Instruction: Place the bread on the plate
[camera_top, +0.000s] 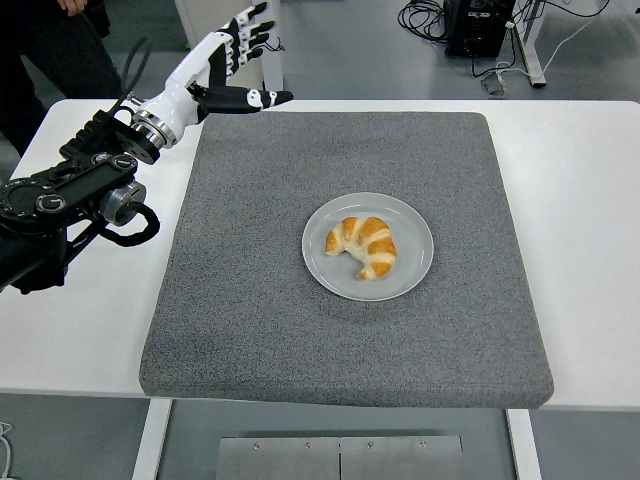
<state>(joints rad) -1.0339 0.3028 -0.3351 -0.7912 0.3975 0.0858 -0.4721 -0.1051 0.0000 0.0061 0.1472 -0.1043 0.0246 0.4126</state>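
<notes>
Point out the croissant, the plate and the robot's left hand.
croissant (362, 245): head view, middle of its crust.
plate (412, 225): head view, bare right rim.
left hand (222, 62): head view, white palm, fingers spread.

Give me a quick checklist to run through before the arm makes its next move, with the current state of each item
1. Bread on the plate: ok, the croissant lies wholly inside the rim.
2. Plate on the grey mat: ok, it sits flat near the mat's middle.
3. Left robot hand holds nothing: ok, fingers are spread and empty.
4. Left robot hand away from the plate: ok, it is raised over the table's far left corner, well apart from the bread.
5. Person near the arm: not ok, someone stands at the top left, close to the raised hand.
6. Right arm position: cannot tell, it is out of view.
</notes>
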